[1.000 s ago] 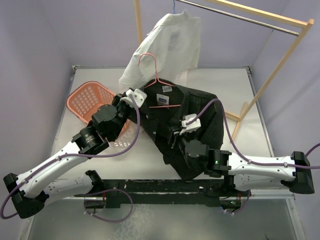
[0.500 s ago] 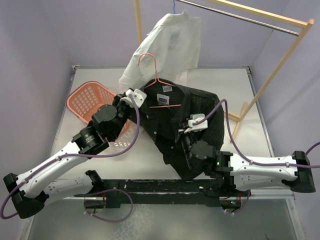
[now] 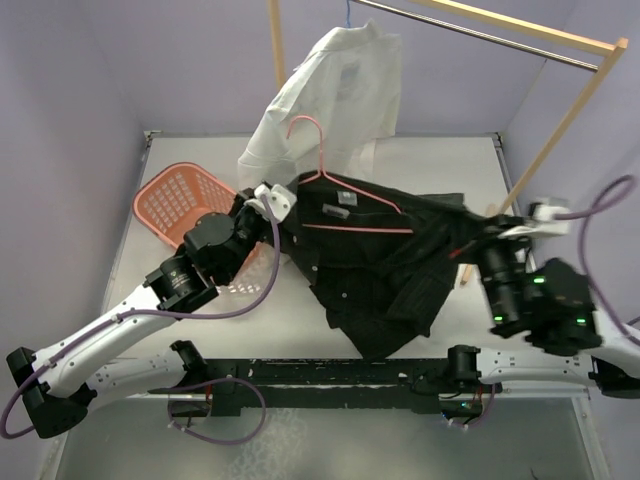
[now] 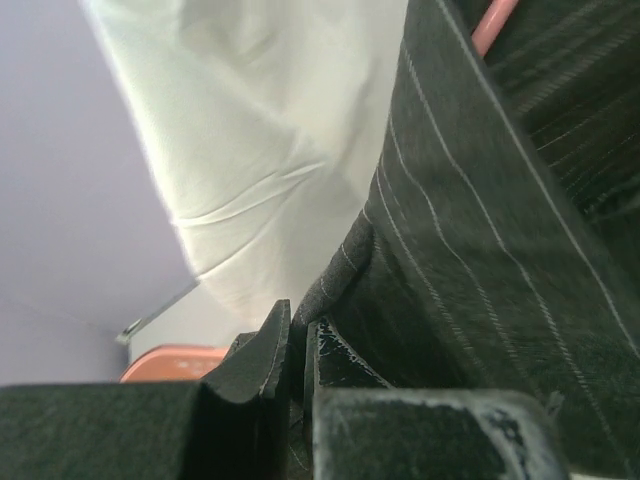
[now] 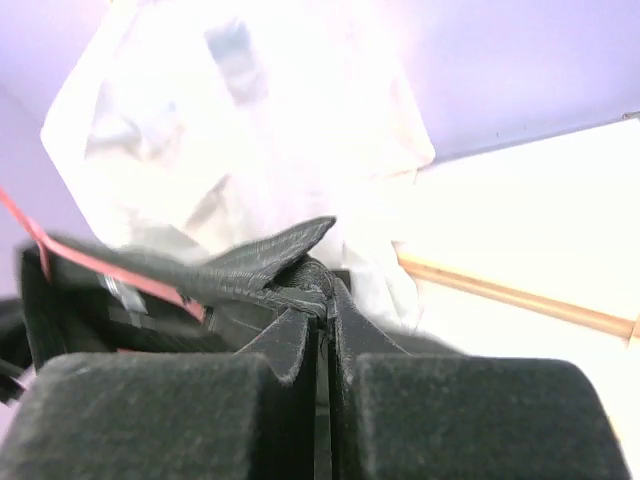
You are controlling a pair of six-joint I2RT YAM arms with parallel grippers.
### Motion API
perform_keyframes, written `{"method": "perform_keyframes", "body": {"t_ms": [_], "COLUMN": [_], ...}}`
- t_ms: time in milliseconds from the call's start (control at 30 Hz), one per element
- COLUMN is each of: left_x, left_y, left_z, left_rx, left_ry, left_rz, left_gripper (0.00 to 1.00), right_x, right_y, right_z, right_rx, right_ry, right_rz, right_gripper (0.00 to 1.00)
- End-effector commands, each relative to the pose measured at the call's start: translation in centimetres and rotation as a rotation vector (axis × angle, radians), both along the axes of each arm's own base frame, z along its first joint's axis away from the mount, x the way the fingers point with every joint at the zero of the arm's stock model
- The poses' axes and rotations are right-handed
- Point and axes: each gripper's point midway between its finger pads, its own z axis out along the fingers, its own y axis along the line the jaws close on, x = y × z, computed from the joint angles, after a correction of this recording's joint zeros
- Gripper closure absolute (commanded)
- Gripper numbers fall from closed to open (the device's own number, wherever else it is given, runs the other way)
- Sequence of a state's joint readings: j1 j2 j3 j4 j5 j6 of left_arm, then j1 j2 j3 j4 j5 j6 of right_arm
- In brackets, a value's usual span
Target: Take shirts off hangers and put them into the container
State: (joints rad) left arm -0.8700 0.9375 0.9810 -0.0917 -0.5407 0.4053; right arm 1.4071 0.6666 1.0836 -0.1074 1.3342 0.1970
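basket: the salmon laundry basket [image 3: 150, 196] sits far left on the table [image 3: 440, 160]. Only its own lattice floor shows inside, and the left arm crosses its near-right corner.
black shirt: the pinstriped one [image 3: 380, 270] is outside the basket, just right of it. It's stretched sideways between both grippers, with the pink hanger [image 3: 355, 229] in it.
white shirt: [image 3: 335, 90] hanging at the far side, behind the black one.
left gripper: [image 4: 298, 340] clamped on the black shirt's left edge.
right gripper: [image 5: 322, 300] pinched tight on its right edge.
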Motion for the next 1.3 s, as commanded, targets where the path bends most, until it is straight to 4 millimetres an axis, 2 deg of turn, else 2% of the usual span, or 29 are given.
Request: {"method": "perform_keyframes", "body": {"t_ms": [0,167,367,567,767,900,1067,1267], "left_x": [-0.9,-1.7,-2.0,-0.8,-0.7,-0.9,-1.8,-2.8], "left_y": [-0.3,-0.7,-0.8,-0.5,0.2,0.8,2.6,6.8], "left_z": [2.1,2.3,2.1,1.6,1.7,2.2,3.7,6.3], "left_rx": [-0.079,-0.078,-0.071,-0.045,-0.05,-0.059,-0.063,-0.031], "left_ry": [-0.062,-0.087,-0.103,-0.073,-0.075,-0.087,-0.125,-0.179], "left_rz": [-0.069,-0.13,-0.152,-0.077,-0.038,-0.026,0.007,0.139], "left_gripper": [1.0,1.0,1.0,1.0,1.0,1.0,1.0,1.0], "right_x": [-0.8,-1.2,-1.5,-1.7,-1.6,-1.6,-1.8,-2.4], "right_y": [-6.7,-9.2,-9.5,-6.0,-0.8,0.7,-0.5,-2.2], "right_z": [2.2,4.9,6.9,7.1,7.5,8.2,8.4,8.1], "right_rx": [-0.039,-0.059,-0.009,-0.046,-0.198,-0.251,-0.239,-0.195], "right_ry": [0.018,0.012,-0.017,-0.007,0.024,0.043,0.062,0.078], "right_rz": [-0.061,-0.058,-0.002,0.115,0.213,0.249,0.229,0.262], "right_gripper": [1.0,1.0,1.0,1.0,1.0,1.0,1.0,1.0]}}
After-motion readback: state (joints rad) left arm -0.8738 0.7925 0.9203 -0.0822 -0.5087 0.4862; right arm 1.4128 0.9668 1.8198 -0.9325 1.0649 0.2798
